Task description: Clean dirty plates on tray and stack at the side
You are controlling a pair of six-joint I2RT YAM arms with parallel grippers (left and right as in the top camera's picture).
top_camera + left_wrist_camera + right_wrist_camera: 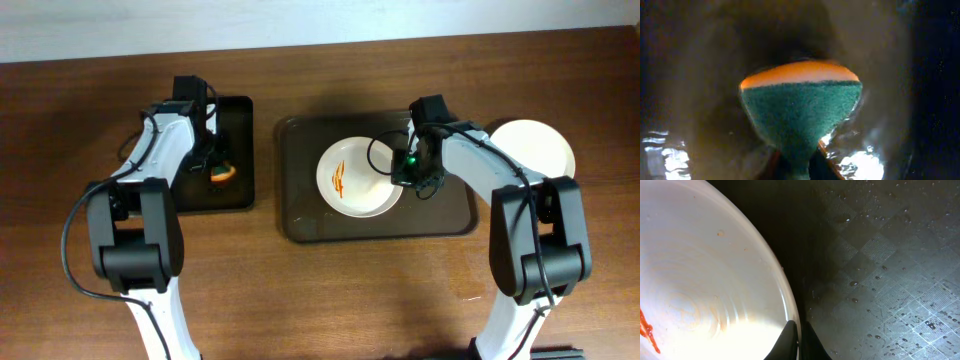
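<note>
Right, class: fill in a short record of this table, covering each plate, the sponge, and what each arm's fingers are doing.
dirty plate: on the brown tray, orange-red streaks
clean plate: on the table, right of the tray
sponge: green and orange, over the black tray
left fingers: pinching the sponge
right fingers: shut on the dirty plate's right rim

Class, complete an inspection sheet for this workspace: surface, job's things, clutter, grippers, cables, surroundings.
Surface: wooden table.
Job's things: streaked plate on the brown tray; plain white plate on the table to its right, partly behind the right arm.
Clutter: black tray at left, wet; orange-and-green sponge over it.
Grippers: left gripper shut on the sponge; right gripper shut on the streaked plate's rim.
Cables: black cable loops beside the left arm.
Surroundings: pale strip beyond the table's far edge.
</note>
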